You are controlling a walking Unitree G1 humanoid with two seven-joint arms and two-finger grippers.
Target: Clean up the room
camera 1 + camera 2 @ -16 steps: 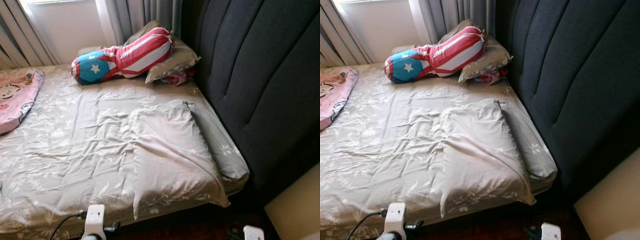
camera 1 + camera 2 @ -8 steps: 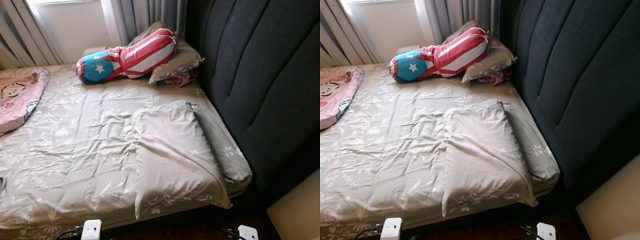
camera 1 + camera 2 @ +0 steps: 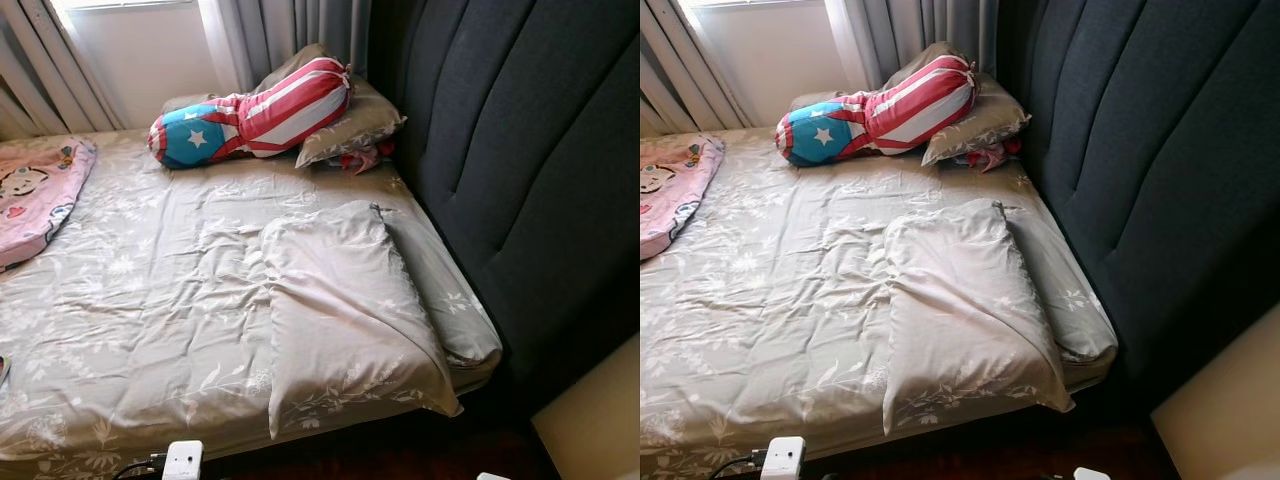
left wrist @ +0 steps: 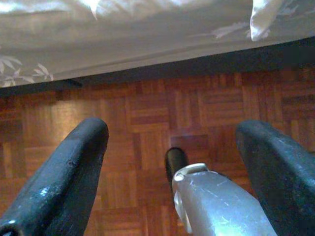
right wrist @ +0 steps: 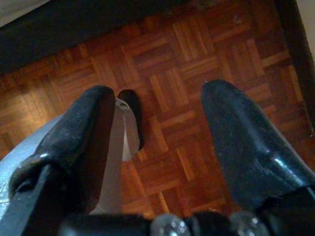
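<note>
A pillow [image 3: 345, 310] is laid flat at the bed's [image 3: 140, 300] near corner by the headboard [image 3: 520, 170], one corner overhanging the edge. A striped bolster [image 3: 250, 110] is propped at the far corner, partly covering a second pillow; something red beneath can hardly be identified. A pink blanket [image 3: 35, 195] is cut off. Both the left gripper [image 4: 172, 147] and right gripper [image 5: 157, 128] are held spread and empty over parquet [image 4: 147, 113].

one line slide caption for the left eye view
Star-and-stripe bolster and loose pillow on a rumpled floral bed beside a dark headboard.
</note>
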